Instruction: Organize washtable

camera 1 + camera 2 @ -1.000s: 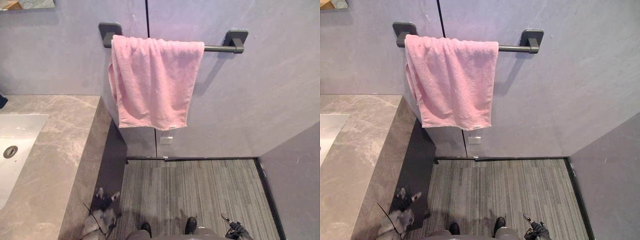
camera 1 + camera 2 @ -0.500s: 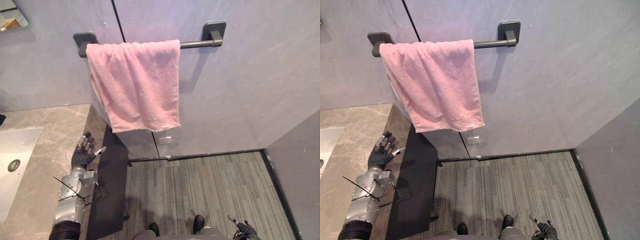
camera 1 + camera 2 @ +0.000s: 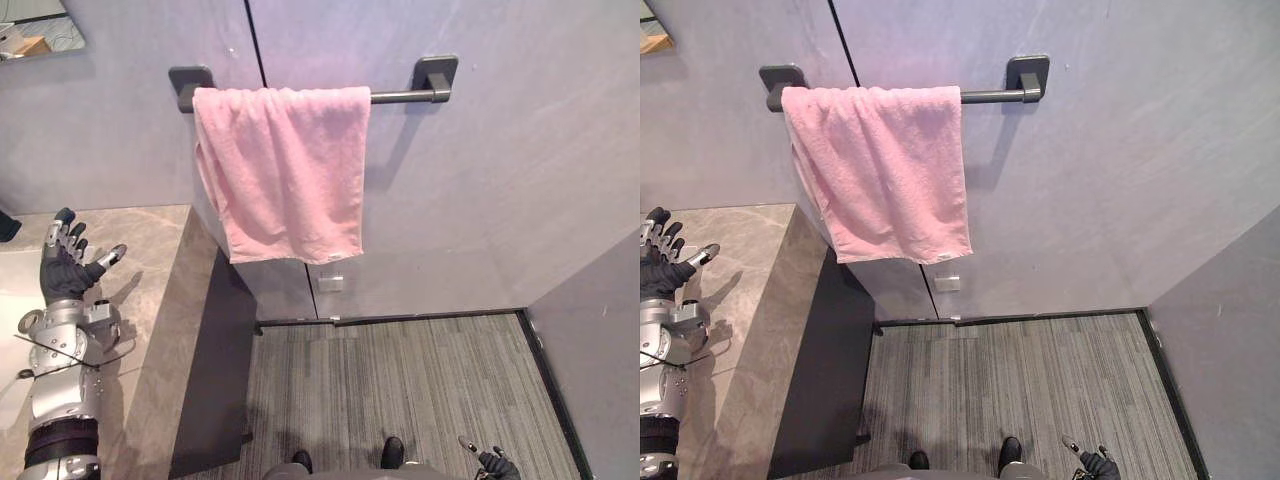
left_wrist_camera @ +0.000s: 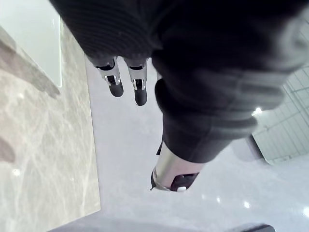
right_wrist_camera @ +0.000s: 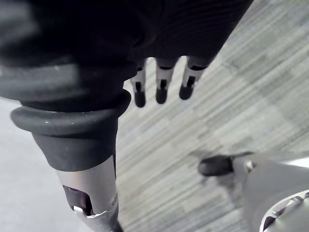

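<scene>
- The washtable (image 3: 150, 260) is a long counter of grey-brown marbled stone with pale veins and a smooth, slightly glossy top. It fills the lower left of the head views, and its plain front drops straight to the floor.
- A white, flat-edged sink basin (image 4: 34, 34) is set into the stone.
- The left hand (image 3: 62, 272) is raised above the counter, palm facing sideways. Its silver, dark-tipped fingers (image 4: 116, 83) are straight and spread, the thumb is out to one side, and it holds nothing.
- The right hand (image 3: 495, 466) hangs low over the floor at the lower right. Its fingers (image 5: 161, 91) are loose and nearly straight, and it grips nothing.
- A soft pink terry towel (image 3: 285, 170) hangs folded over a dark metal bar (image 3: 400, 97) on the back wall, just past the far end of the counter. It covers the bar's left part, and its lower edge hangs unevenly.
- The bar is a thin rod between two rounded square mounts.
- The walls (image 3: 520, 180) are smooth, matt blue-grey panels with one dark vertical seam.
- A small white plate (image 3: 331, 284) sits on the wall just under the towel.
- The floor (image 3: 400, 380) is grey carpet with fine stripes.
- A mirror corner (image 3: 40, 25) shows at the upper left.
</scene>
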Controlling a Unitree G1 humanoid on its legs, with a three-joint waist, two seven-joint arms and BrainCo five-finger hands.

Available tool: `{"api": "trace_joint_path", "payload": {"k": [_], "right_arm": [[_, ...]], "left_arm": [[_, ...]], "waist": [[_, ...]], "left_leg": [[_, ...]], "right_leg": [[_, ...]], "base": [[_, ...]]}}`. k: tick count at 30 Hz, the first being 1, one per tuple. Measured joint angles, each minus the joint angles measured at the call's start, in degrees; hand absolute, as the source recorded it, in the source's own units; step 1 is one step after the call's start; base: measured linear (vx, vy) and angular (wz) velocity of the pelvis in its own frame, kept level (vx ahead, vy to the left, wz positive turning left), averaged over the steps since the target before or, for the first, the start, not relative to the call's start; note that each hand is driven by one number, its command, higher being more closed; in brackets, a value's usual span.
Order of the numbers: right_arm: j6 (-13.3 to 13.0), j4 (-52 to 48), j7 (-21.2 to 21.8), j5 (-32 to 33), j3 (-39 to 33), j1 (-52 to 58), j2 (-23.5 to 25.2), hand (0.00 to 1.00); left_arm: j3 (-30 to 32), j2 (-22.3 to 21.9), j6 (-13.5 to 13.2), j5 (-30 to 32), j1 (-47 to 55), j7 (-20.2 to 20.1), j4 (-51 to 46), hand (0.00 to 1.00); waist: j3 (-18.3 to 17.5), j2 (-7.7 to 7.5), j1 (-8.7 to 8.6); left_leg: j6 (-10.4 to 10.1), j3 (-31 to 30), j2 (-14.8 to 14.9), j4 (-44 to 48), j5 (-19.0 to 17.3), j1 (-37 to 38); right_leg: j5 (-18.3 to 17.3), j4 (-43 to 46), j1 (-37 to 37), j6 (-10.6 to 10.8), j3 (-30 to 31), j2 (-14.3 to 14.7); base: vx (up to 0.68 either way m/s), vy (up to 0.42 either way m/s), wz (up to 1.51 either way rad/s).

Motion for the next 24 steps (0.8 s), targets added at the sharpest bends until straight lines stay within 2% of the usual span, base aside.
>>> {"api": "trace_joint_path", "payload": {"k": [9,14,19,24], "right_arm": [[0.01,-0.99,0.39,-0.11,2.02,1.01,0.02,0.00],[0.00,-1.51,0.44,-0.49,3.70,1.05,-0.14,0.00],[0.00,-1.52,0.85,-0.50,4.20,0.79,-0.09,0.00],[0.08,-1.51,0.89,-0.50,5.97,0.62,-0.06,0.00]], "left_arm": [[-0.62,3.35,0.02,-0.33,-3.81,-0.16,4.44,0.00],[-4.68,5.28,0.05,-3.05,-6.96,-2.44,4.58,0.00],[-7.74,6.02,0.06,-4.70,-10.38,-3.40,4.64,0.00],[-12.71,7.52,0.09,-5.09,-14.18,-3.84,4.65,0.00]], "waist": [[-0.16,-0.28,-0.16],[-0.17,-0.28,-0.33],[-0.15,-0.26,-1.44],[-0.11,-0.20,-1.59]], "left_leg": [[0.00,0.18,-0.25,-0.03,0.00,-0.75],[-0.01,0.35,-0.32,-0.14,0.00,-0.95],[-0.01,0.45,-0.50,-0.14,-0.01,-1.02],[-0.01,1.74,-0.59,-0.13,0.00,-1.94]], "right_leg": [[0.80,-1.17,-0.47,0.05,0.45,-0.02],[1.00,-1.90,-0.47,0.06,0.62,0.03],[1.00,-1.97,-0.59,0.06,0.75,-0.11],[1.62,-1.97,-2.22,0.05,2.06,-0.13]], "base": [[-0.02,0.012,-0.02],[0.00,0.002,-0.01],[0.00,0.005,-0.02],[-0.03,0.005,-0.13]]}}
